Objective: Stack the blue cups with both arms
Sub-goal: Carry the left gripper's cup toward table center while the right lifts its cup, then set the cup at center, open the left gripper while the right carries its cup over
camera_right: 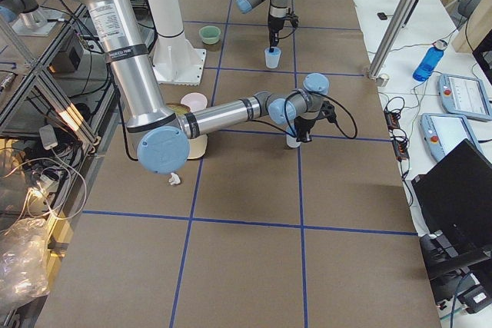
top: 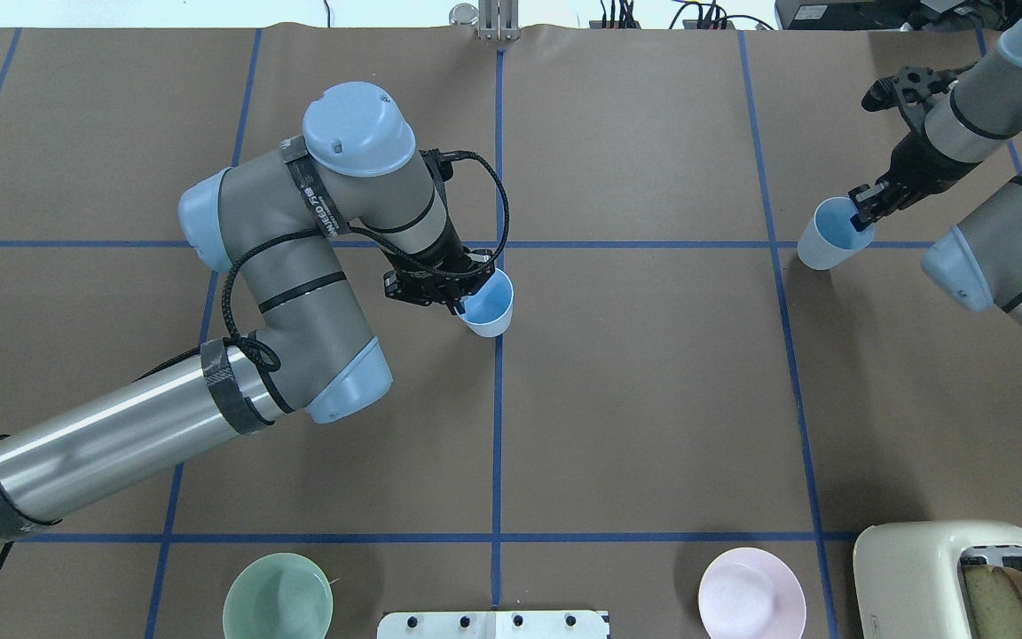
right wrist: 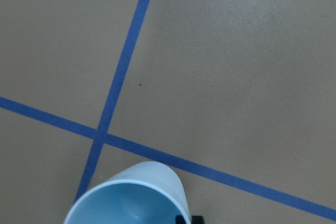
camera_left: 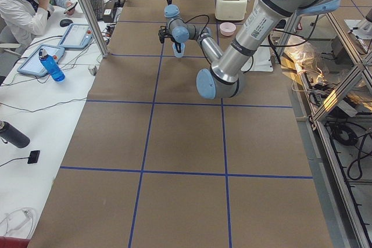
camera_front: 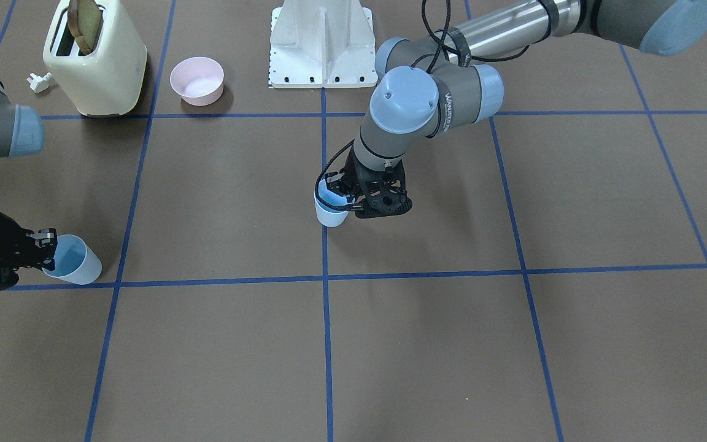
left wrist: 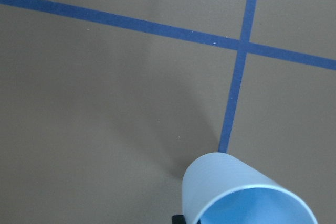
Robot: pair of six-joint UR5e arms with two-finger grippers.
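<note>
Two light-blue cups are each held by the rim. My left gripper [top: 460,298] is shut on one blue cup [top: 490,306] near the table's centre line; one finger is inside the rim and one outside. The cup also shows in the front view [camera_front: 331,212] and the left wrist view [left wrist: 241,190]. My right gripper [top: 862,211] is shut on the other blue cup [top: 824,234] far off at the right side, tilted; it also shows in the front view [camera_front: 76,261] and the right wrist view [right wrist: 134,195]. I cannot tell whether either cup touches the table.
A cream toaster [camera_front: 97,58] with toast, a pink bowl [camera_front: 197,80] and a small white plug [camera_front: 39,81] stand near the robot's base on its right side. A pale green bowl [top: 278,596] is on its left side. The white pedestal [camera_front: 321,46] is between them.
</note>
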